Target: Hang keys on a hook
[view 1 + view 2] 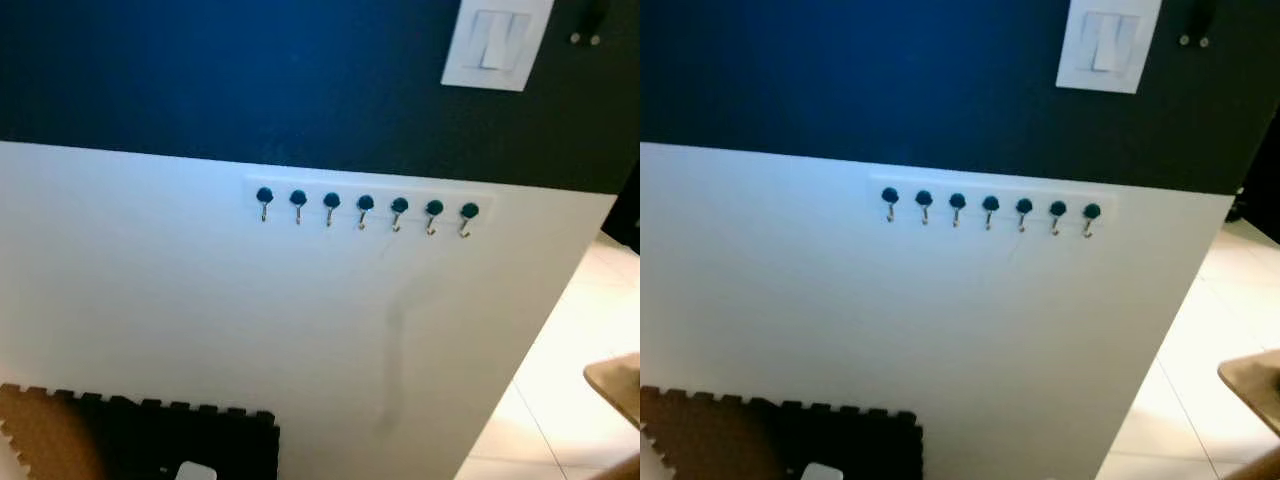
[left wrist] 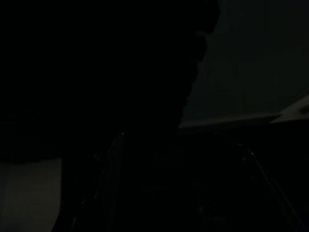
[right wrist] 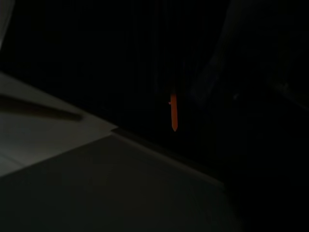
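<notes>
A row of several small metal hooks [image 1: 364,211] with dark round heads runs along a white rail on the white lower part of the wall, just under the dark blue upper part. All the hooks hang bare. The right wrist view is very dark; a thin orange strip [image 3: 174,112] hangs in it above a pale floor, and what holds it is lost in shadow. The left wrist view is almost black, with only faint outlines of the left gripper [image 2: 178,193].
A white light switch [image 1: 493,42] sits on the blue wall at the upper right. A black and brown foam puzzle mat [image 1: 150,435] leans low against the wall on the left. Pale floor tiles [image 1: 560,400] and a wooden edge [image 1: 618,383] lie to the right, past the wall's corner.
</notes>
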Tool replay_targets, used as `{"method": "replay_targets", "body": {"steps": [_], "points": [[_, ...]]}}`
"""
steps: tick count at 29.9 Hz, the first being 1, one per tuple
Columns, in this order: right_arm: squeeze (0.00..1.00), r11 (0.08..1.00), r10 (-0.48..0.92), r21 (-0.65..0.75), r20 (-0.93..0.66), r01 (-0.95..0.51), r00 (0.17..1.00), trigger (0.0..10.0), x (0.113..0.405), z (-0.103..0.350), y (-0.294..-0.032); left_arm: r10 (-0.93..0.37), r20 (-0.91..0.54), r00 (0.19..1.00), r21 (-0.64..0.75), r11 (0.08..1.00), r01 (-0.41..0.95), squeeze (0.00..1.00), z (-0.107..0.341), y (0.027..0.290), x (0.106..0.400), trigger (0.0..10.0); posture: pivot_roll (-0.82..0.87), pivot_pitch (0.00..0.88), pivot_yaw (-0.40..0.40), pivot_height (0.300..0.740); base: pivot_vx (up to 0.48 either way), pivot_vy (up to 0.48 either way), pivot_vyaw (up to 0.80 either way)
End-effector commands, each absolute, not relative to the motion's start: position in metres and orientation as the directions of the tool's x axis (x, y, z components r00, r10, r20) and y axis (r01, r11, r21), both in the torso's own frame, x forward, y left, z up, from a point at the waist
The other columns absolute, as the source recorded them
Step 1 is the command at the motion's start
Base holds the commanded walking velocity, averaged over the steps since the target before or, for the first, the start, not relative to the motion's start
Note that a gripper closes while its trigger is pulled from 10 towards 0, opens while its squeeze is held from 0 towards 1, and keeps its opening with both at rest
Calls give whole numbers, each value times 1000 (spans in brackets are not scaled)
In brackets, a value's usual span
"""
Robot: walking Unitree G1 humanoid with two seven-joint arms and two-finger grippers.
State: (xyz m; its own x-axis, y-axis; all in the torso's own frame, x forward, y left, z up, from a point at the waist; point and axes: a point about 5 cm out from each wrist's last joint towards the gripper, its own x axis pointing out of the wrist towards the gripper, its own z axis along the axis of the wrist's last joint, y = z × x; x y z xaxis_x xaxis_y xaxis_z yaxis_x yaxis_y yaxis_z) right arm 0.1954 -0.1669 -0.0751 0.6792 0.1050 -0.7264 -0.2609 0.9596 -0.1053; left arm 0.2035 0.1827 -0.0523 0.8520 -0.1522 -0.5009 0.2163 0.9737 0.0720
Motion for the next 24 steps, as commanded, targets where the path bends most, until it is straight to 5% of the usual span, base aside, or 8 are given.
{"method": "replay_targets", "body": {"steps": [1, 24], "points": [[0, 965, 85, -108, -734, -240, 673, 10000, 193, -76, -172, -158, -503, 849, 66, 973, 220, 0, -53, 183, 202, 10000, 94, 9, -39, 740, 0, -244, 0], [0, 964, 99, -102, -718, -245, 688, 10000, 198, -73, -168, -150, -487, 860, 101, 969, 226, 0, -51, 184, 202, 10000, 96, 15, -37, 740, 0, -25, 0]]}}
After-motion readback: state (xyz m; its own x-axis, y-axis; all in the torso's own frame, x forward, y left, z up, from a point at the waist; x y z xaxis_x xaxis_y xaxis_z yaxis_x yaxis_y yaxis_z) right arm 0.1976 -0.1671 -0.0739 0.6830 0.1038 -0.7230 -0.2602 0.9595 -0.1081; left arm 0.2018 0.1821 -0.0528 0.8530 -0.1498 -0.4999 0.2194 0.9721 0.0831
